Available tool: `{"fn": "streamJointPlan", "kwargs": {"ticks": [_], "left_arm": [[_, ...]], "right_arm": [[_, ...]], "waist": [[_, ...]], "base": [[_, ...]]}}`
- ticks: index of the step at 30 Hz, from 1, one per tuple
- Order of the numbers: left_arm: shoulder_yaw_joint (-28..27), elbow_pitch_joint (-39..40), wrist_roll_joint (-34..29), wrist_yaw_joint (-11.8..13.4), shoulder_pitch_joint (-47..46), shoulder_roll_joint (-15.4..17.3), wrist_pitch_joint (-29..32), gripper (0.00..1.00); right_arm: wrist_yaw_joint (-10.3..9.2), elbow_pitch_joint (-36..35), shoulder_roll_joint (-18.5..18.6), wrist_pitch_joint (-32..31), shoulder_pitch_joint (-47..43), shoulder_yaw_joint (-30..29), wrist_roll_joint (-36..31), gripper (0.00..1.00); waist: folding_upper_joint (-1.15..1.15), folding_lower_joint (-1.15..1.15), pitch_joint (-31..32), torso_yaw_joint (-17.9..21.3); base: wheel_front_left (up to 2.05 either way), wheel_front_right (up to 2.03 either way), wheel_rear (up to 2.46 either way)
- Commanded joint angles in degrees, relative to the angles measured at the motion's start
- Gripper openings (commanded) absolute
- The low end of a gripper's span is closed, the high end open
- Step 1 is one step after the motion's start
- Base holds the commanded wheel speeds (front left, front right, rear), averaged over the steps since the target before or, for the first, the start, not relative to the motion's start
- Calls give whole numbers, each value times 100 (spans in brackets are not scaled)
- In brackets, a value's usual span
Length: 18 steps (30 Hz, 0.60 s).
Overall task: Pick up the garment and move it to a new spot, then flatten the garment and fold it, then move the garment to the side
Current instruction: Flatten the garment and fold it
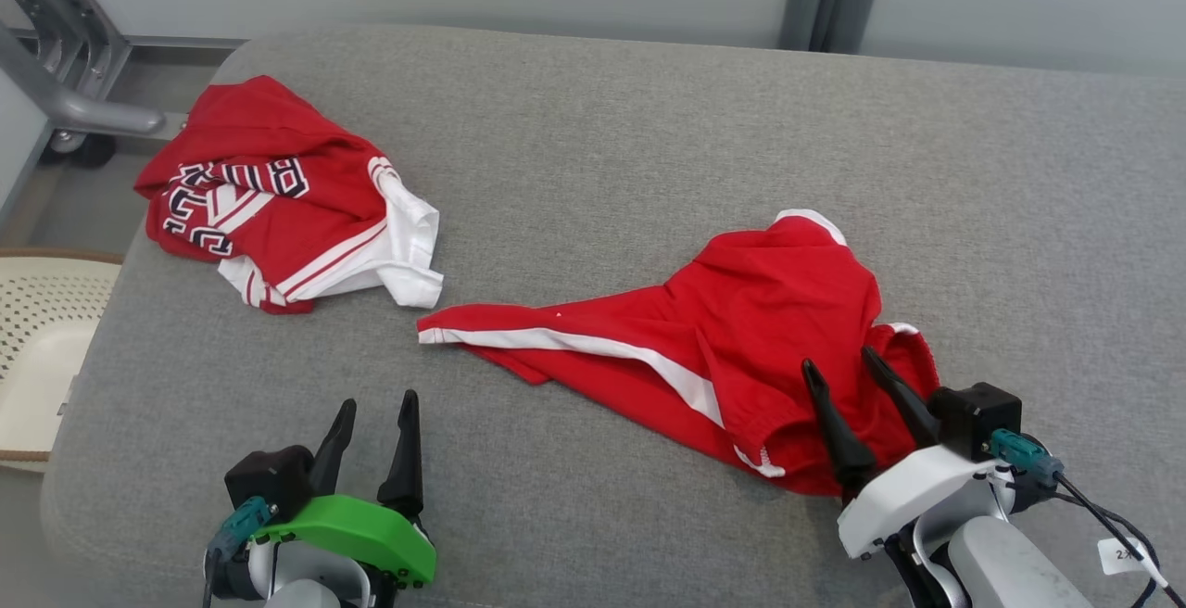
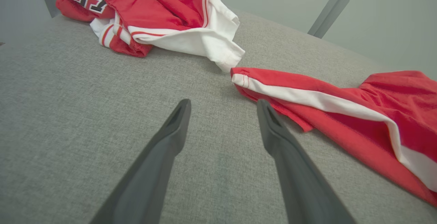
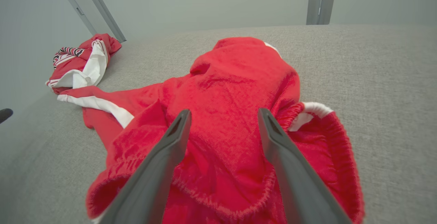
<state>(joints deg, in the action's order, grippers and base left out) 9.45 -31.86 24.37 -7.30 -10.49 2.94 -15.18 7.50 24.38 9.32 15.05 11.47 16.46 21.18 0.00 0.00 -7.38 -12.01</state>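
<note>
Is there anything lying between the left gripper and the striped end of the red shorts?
Nothing visible does. The left gripper is open over the bare grey cushion, and the striped end of the red shorts lies just ahead, to its right. The lettered jersey lies farther off, not in between.

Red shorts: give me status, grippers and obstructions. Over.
Left gripper open, over bare cushion. Right gripper open over the shorts, nothing held. Shorts rumpled, not yet folded. Second red-and-white garment heaped close by the leg end.

crumpled jersey (image 1: 269,191): block lettering, folded, not legible | cable tag (image 1: 1124,554): starts "2"
</note>
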Motion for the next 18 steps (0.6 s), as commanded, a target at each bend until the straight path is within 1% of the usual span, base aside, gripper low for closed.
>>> {"fn": "streamJointPlan", "kwargs": {"ticks": [1, 3, 7, 12, 13, 14, 15, 18], "left_arm": [[59, 61, 76, -20, 56, -1, 4, 100], [92, 88, 110, -22, 55, -2, 4, 100], [217, 172, 214, -20, 16, -2, 3, 100], [351, 274, 309, -22, 2, -1, 4, 100], [393, 297, 324, -22, 8, -1, 3, 100], [436, 324, 336, -22, 13, -2, 4, 100], [481, 356, 354, -22, 21, -2, 4, 100], [631, 468, 377, -22, 32, -1, 3, 100]], "right_arm": [[-2, 169, 27, 17, 171, -38, -37, 100], [-2, 300, 45, 17, 232, -23, -94, 100], [-2, 953, 53, 17, 512, -89, -422, 100], [-2, 1800, -36, 16, 868, -189, -886, 100], [-2, 1920, -42, 15, 933, -208, -966, 60], [-2, 1995, -61, 15, 993, -236, -999, 18], [-2, 2036, -71, 15, 1058, -272, -1031, 0], [-2, 2028, -20, 16, 1194, -429, -1098, 0]], "waist": [[0, 0, -13, -218], [0, 0, -32, -249], [0, 0, -95, -374], [0, 0, -156, -482], [0, 0, -166, -498], [0, 0, -180, -515], [0, 0, -191, -527], [0, 0, -233, -548]], "base": [[0, 0, 0], [0, 0, 0], [0, 0, 0], [0, 0, 0], [0, 0, 0], [0, 0, 0], [0, 0, 0], [0, 0, 0]]}}
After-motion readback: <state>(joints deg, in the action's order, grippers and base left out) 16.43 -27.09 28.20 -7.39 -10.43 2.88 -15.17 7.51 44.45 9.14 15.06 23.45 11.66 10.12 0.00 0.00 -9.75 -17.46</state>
